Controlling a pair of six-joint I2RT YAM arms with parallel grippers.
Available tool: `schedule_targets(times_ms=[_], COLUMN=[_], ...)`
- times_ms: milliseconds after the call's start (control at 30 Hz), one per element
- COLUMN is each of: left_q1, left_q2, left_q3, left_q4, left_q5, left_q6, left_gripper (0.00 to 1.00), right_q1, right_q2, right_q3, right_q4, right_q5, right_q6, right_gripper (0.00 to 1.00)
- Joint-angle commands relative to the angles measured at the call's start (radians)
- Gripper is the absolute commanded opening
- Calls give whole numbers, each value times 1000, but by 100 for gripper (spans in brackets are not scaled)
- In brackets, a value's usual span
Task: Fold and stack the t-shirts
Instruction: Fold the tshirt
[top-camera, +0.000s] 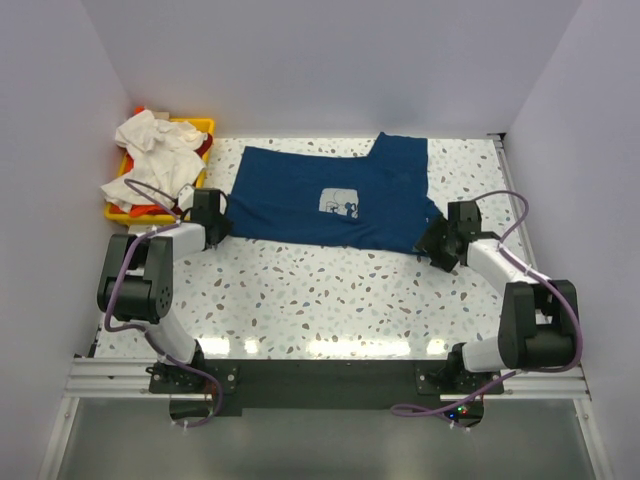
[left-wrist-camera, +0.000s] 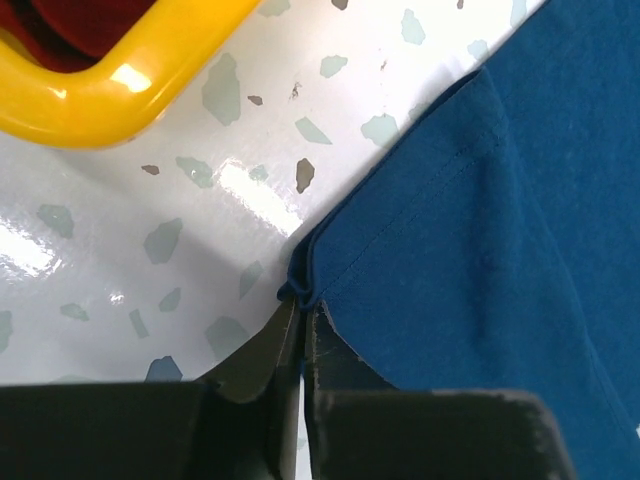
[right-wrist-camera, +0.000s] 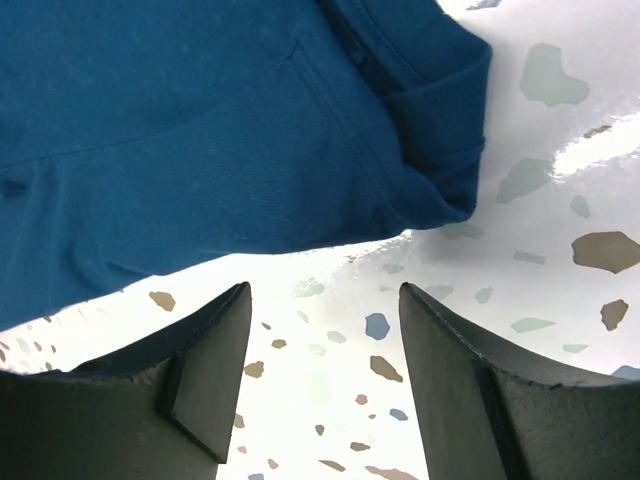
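A dark navy t-shirt (top-camera: 335, 195) with a small pale print lies spread on the speckled table. My left gripper (top-camera: 218, 233) is at its near left corner, shut on the hem corner (left-wrist-camera: 300, 291) of the navy t-shirt (left-wrist-camera: 480, 230). My right gripper (top-camera: 433, 243) is open and empty, just short of the shirt's near right corner; in the right wrist view the navy t-shirt (right-wrist-camera: 220, 130) lies just beyond my fingertips (right-wrist-camera: 236, 300). White t-shirts (top-camera: 150, 140) and an orange-red one (top-camera: 150, 212) are heaped in the yellow tray.
The yellow tray (top-camera: 200, 126) stands at the far left by the wall; its rim (left-wrist-camera: 110, 90) shows close to my left gripper. Pale walls close in the table on the left, back and right.
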Motion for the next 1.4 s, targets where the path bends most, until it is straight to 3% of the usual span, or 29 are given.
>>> schedule_targets(times_ms=[0, 367, 433, 500, 633, 733, 1000, 1367], left_q1=[9, 9, 9, 9, 9, 9, 9, 9], left_q2=[-3, -29, -44, -55, -87, -125, -272, -564], left_q3=[8, 16, 15, 10, 1, -16, -74, -281], left_q4=[14, -56, -61, -72, -97, -136, -279, -425], left_q5=[-30, -36, -39, -39, -39, -59, -123, -134], left_q6=[-4, 4, 7, 9, 7, 7, -10, -89], left_gripper=[2, 0, 0, 0, 0, 0, 0, 0], right_q1=[-10, -39, -39, -39, -65, -69, -115, -128], right_q2=[-40, 44, 86, 109, 111, 65, -40, -210], right_q3=[-25, -40, -24, -1, 29, 47, 93, 53], right_q4=[66, 218, 223, 218, 168, 100, -92, -335], right_q5=[54, 103, 80, 75, 98, 115, 72, 51], right_q6=[26, 41, 43, 40, 19, 0, -26, -23], right_gripper=[65, 61, 44, 35, 7, 0, 0, 0])
